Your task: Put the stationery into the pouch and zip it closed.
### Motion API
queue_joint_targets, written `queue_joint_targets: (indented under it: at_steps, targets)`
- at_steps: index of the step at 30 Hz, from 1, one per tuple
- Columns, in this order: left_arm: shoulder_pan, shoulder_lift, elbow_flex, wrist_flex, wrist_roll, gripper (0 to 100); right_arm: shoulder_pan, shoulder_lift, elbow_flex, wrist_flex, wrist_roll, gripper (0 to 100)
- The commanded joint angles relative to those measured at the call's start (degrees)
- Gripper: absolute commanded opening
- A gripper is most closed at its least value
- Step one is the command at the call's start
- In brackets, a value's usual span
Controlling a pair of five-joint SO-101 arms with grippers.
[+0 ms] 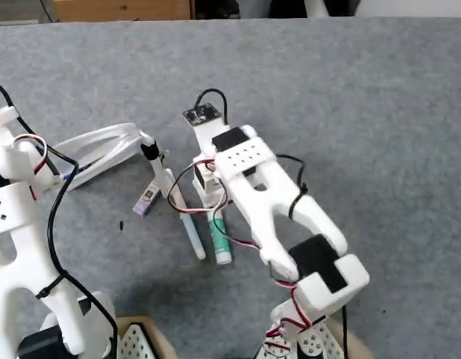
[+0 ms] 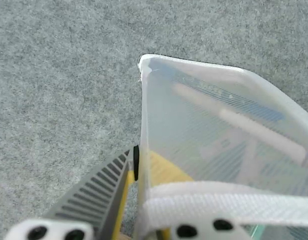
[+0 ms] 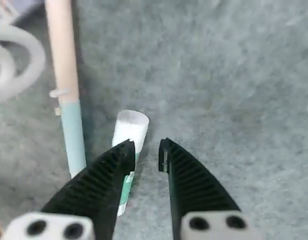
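Observation:
The translucent pouch [image 1: 103, 148] lies at the left of the grey mat, and my left gripper [image 2: 140, 167] is shut on its edge [image 2: 193, 130]. On the mat beside it lie a long pen [image 1: 187, 223] with a cream barrel and light blue end, a green glue stick [image 1: 219, 241] with a white cap, and a small purple and white eraser [image 1: 146, 200]. My right gripper [image 3: 146, 147] hovers just above the glue stick's white cap [image 3: 131, 125], open by a narrow gap with nothing between its fingers. The pen [image 3: 66, 85] lies alongside.
The right arm [image 1: 249, 168] stretches over the middle of the mat and covers part of the stationery. The left arm [image 1: 17, 224] stands at the left edge. Bare grey mat spreads to the right and far side.

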Motion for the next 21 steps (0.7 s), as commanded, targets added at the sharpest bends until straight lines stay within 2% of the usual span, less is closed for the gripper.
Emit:
queue_joint_targets:
  at_steps: [1,6,11,15,21]
  targets:
    - [-1.01,-0.26,0.13,-0.35,-0.35,3,-2.73,0.48,-3.03,-0.7,-1.05,9.8]
    - [-1.01,-0.26,0.13,-0.44,-0.35,3,-6.59,0.75,-3.12,-1.14,-1.05,9.9]
    - [-1.01,-0.26,0.13,-0.44,-0.35,3,-6.59,0.75,-2.77,-1.93,-1.05,11.0]
    - [-1.01,-0.26,0.13,-0.44,-0.35,3,-6.51,0.84,-2.59,-1.76,-0.62,18.4]
    - [-1.01,-0.26,0.13,-0.44,-0.35,3,-6.51,0.84,-1.89,-1.85,-0.53,16.5]
